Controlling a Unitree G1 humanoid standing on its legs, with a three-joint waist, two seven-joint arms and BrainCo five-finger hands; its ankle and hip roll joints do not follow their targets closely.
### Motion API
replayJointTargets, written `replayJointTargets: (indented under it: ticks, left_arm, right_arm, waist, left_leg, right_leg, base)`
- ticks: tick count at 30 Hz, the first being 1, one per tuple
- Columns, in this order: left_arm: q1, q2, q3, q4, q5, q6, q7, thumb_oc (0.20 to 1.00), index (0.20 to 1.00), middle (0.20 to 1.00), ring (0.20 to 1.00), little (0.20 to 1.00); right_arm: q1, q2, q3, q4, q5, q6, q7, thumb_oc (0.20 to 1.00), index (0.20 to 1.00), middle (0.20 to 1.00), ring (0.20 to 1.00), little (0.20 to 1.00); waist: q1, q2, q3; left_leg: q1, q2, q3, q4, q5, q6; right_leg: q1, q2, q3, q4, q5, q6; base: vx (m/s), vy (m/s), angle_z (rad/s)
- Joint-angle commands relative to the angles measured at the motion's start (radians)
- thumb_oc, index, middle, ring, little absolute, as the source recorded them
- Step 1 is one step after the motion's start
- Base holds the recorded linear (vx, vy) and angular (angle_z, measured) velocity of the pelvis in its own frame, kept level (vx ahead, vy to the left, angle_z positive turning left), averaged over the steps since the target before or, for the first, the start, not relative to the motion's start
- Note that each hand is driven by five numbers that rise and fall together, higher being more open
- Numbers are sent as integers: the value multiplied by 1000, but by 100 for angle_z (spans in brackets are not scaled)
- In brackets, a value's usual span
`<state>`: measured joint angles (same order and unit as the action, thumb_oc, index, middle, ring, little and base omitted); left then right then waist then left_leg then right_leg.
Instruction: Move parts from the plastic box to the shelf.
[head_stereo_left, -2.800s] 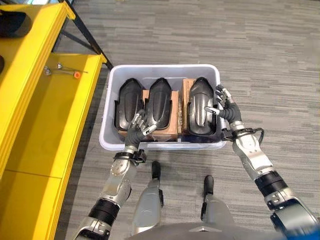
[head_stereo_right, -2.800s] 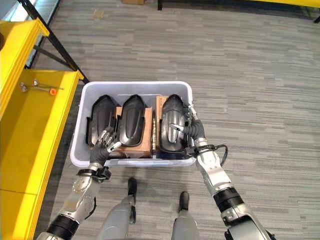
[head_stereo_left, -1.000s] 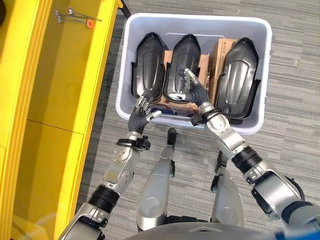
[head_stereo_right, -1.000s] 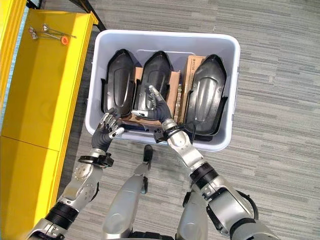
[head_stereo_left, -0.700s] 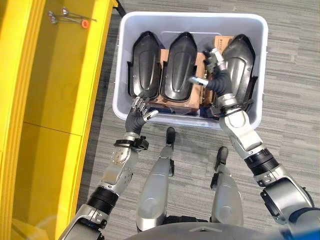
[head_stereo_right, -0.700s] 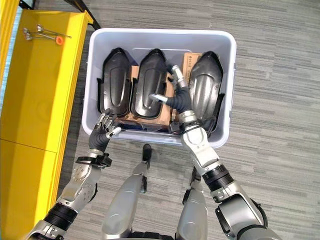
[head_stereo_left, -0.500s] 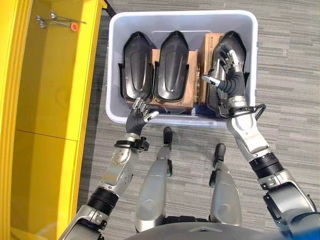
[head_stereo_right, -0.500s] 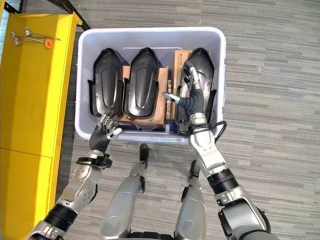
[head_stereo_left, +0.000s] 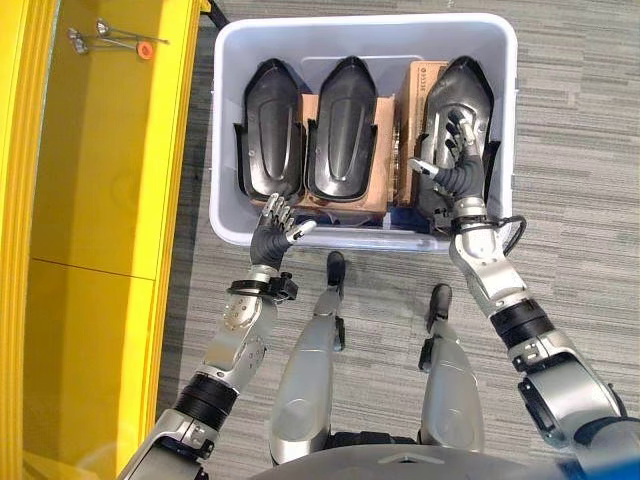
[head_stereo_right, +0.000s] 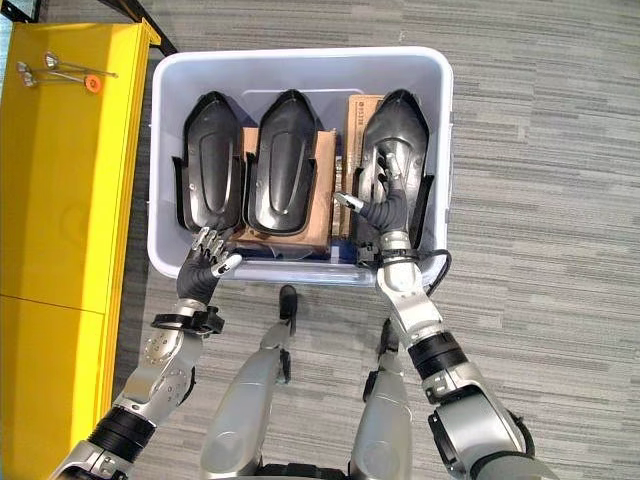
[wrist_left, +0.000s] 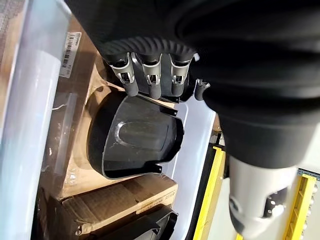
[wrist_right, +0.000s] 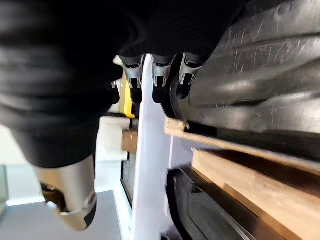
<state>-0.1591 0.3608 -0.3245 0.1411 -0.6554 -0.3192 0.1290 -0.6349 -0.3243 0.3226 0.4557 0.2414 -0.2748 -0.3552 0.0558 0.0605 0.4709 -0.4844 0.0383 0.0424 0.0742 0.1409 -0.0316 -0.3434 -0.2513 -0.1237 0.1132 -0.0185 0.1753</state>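
- grey striped carpet floor (head_stereo_left: 580, 120); a yellow shelf (head_stereo_left: 110, 150) runs along the box's left side.
- the pale plastic box (head_stereo_left: 365, 30) holds three black moulded parts (head_stereo_left: 343, 125) side by side, resting on brown cardboard (head_stereo_left: 414, 100).
- right hand (head_stereo_left: 450, 165) lies on the rightmost part (head_stereo_left: 462, 95) near the box's near edge, fingers spread and relaxed.
- left hand (head_stereo_left: 272, 228) hovers at the box's near left corner, fingers loosely open, holding nothing.
- small metal tools with an orange piece (head_stereo_left: 110, 38) lie at the shelf's far end.

The robot's left hand (head_stereo_left: 272, 227) is raised, its silver dark-tipped fingers loosely spread. The right hand (head_stereo_left: 452, 165) reaches forward on an extended arm, fingers straight and thumb apart.
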Motion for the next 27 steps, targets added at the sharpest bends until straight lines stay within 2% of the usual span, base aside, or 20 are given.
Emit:
replayJointTargets:
  ticks: [1,7,11,15,21,27]
  left_arm:
    - [24,39,3,-84,-3,-58,-28,1000,1000,1000,1000,1000]
    - [46,88,-39,-124,-40,-56,-62,1000,1000,1000,1000,1000]
    - [28,87,-60,-113,-41,-50,-65,1000,1000,1000,1000,1000]
    - [13,81,-63,-96,-38,-48,-65,1000,1000,1000,1000,1000]
    - [12,73,-43,-88,-34,-45,-57,1000,1000,1000,1000,1000]
    - [27,51,13,-91,-17,-48,-27,1000,1000,1000,1000,1000]
  right_arm:
    - [-87,-20,5,32,54,-27,25,1000,1000,1000,1000,1000]
    - [-283,-40,10,361,175,-3,33,1000,1000,1000,1000,1000]
    - [-310,-43,17,425,196,6,40,1000,1000,1000,1000,1000]
    - [-288,-28,44,389,207,9,64,1000,1000,1000,1000,1000]
    - [-218,10,114,226,202,7,117,1000,1000,1000,1000,1000]
    - [-107,39,167,-36,147,-6,152,1000,1000,1000,1000,1000]
  waist:
    - [30,-5,-18]
    - [75,32,-6]
    - [82,45,4]
    - [77,46,7]
    - [62,34,7]
    - [43,15,7]
  left_leg:
    - [-49,33,7,142,-116,-32]
    - [-66,26,10,159,-123,-30]
    - [-74,25,17,175,-128,-27]
    - [-76,23,20,181,-133,-23]
    - [-77,25,22,186,-134,-24]
    - [-83,25,18,188,-135,-24]
  right_leg:
    - [-4,-42,1,9,65,-22]
    - [-20,-45,4,28,58,-23]
    - [-31,-46,10,42,55,-24]
    - [-34,-45,12,45,54,-24]
    - [-38,-43,15,48,54,-27]
    - [-41,-41,12,53,50,-30]
  base:
    - [0,0,0]
    - [-1,-4,1]
    - [0,10,2]
    - [1,8,-1]
    - [0,0,-1]
    - [1,-10,2]
